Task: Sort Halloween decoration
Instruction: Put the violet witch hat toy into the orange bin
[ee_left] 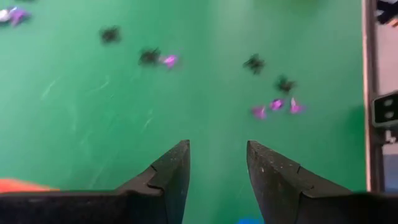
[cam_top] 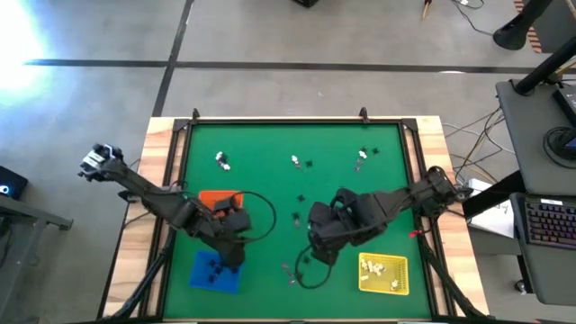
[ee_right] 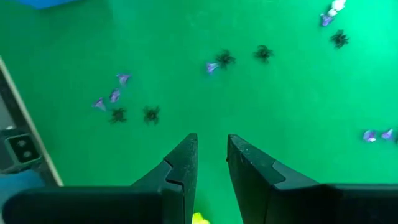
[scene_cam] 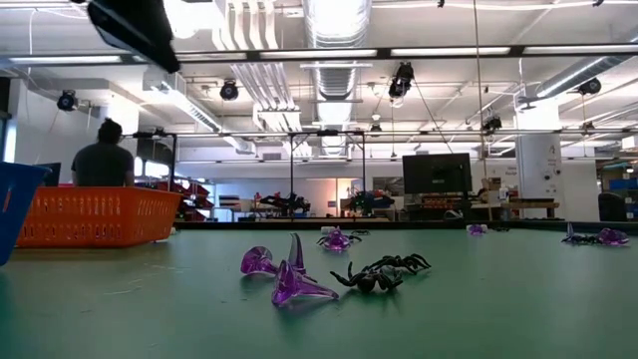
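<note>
The Halloween decoration (cam_top: 297, 163) lies scattered as tiny trinkets over the green worktop (cam_top: 270, 153), with several already in trays. From overhead, small white and dark pieces sit near the far edge, in three loose spots well apart from one another, and a few more dark and purple ones lie near the middle and toward the near edge between the two arms.

The blue tray (cam_top: 214, 271) at the near left holds a handful of black trinkets. The yellow tray (cam_top: 384, 274) at the near right holds several white ones. The orange tray (cam_top: 219, 199) sits just beyond the blue one; what it contains cannot be told, since the left arm covers much of it.

The left gripper (ee_left: 217, 168) hangs above the blue tray's far edge, its fingers parted and nothing between them; bare green shows in the gap. The right gripper (ee_right: 212, 163) hovers over the worktop just left of the yellow tray, fingers slightly apart and likewise empty.

At table height, purple pieces (scene_cam: 284, 276) and a black spider (scene_cam: 382, 273) lie just beside each other.
</note>
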